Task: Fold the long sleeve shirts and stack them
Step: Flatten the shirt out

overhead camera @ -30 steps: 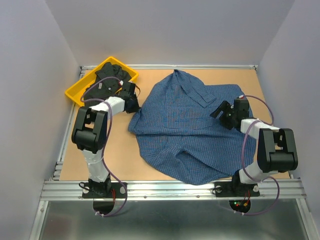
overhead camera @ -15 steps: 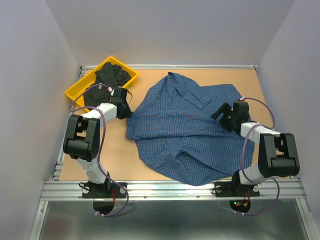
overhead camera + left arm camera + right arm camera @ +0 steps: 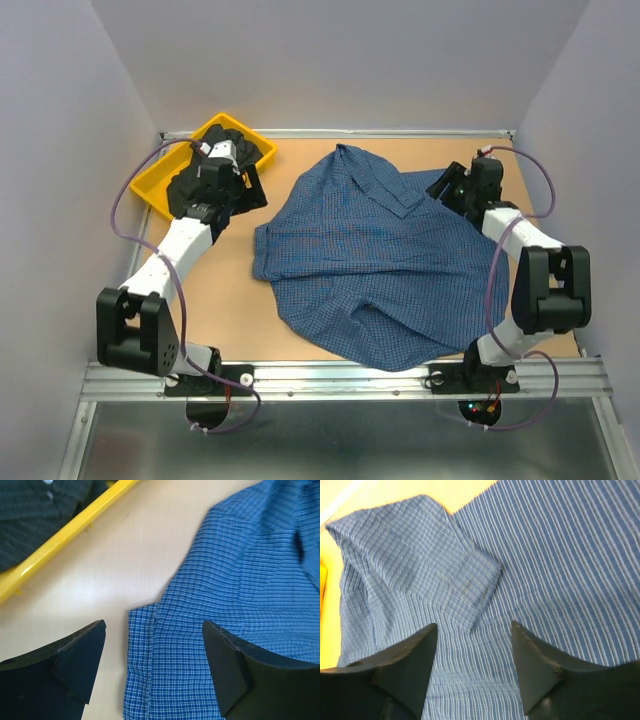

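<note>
While the blue shirt (image 3: 370, 260) lies spread, the left pincer (image 3: 154, 626) and right pincer (image 3: 474, 625) stand released, empty

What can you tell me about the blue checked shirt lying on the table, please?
The blue shirt is a collared cloth shirt in a fine dark check. It lies spread out but rumpled on the tan table, not yet folded. Its collar points to the left, and a sleeve cuff lies folded over the body near the right. Its hem reaches close to the table's right edge. The left gripper is open over its left edge and the right gripper is open above the cuff. Neither holds it.
</note>
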